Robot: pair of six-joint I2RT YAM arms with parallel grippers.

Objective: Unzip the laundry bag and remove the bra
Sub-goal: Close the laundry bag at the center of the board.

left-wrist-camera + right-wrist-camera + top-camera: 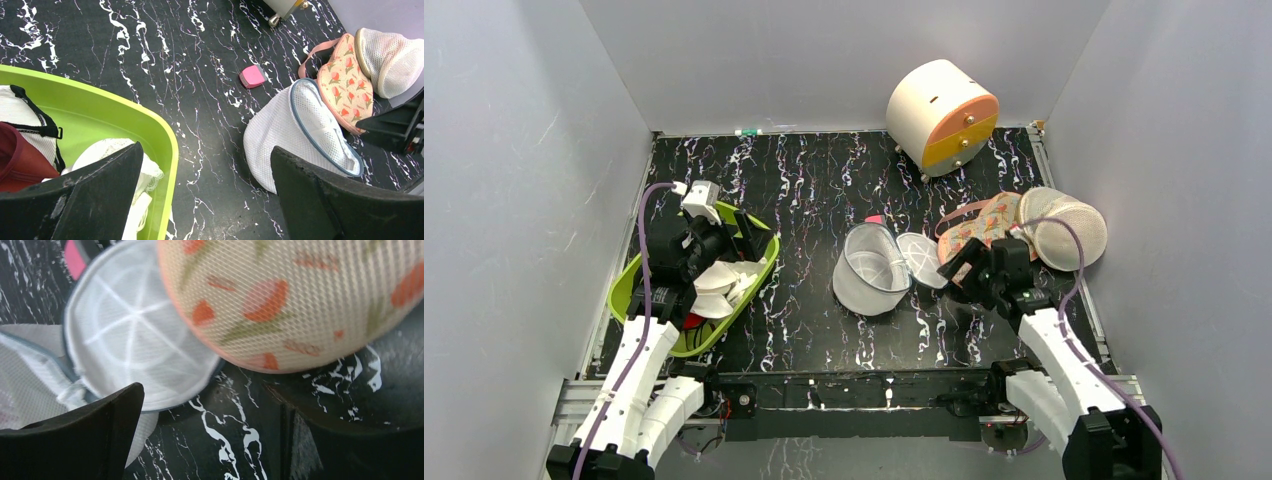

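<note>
Both grippers spread, empty: left gripper [205,165] over the green bin [100,105], right gripper [210,405] low by the floral cloth [300,300] beside the laundry bag [1064,232].

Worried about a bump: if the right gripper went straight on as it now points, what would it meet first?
The right gripper would probably meet the floral-patterned fabric piece overlapping the white mesh bag's round flap; depth is unclear.

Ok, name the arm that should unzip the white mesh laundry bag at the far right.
Right. The right gripper, open, sits by the floral pouch beside that laundry bag; the left gripper hangs over the green bin at the opposite side.
</note>
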